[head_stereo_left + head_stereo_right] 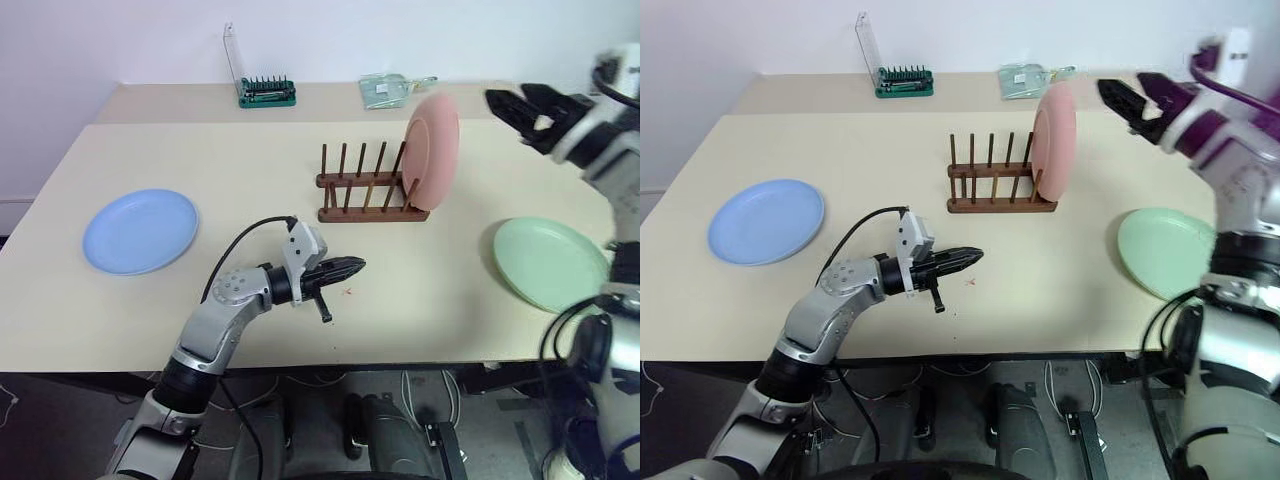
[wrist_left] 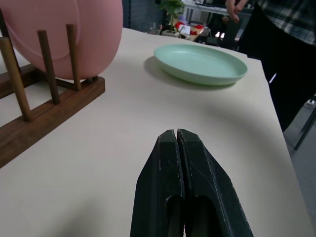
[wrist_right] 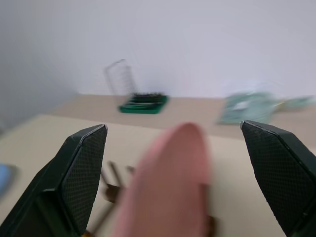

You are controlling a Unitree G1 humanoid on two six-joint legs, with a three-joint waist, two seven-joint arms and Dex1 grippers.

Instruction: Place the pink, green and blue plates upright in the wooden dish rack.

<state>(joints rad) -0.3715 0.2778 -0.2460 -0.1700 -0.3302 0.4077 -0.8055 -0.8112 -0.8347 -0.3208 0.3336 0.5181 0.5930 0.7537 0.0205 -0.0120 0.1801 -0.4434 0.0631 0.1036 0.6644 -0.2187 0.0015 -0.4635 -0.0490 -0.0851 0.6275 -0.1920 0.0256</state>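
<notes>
The pink plate stands upright at the right end of the wooden dish rack, leaning slightly against its pegs. My right gripper hovers to the plate's right, apart from it, jaws wide open and empty; in the right wrist view the pink plate sits between its spread fingers. The green plate lies flat at the table's right. At the left, the blue plate lies flat. My left gripper is shut and empty, level over the table's front middle, pointing right toward the green plate.
A green screwdriver-bit set with a clear lid and a plastic bag lie at the table's back edge. A person in dark clothes stands beyond the table's right end. Several rack slots left of the pink plate are free.
</notes>
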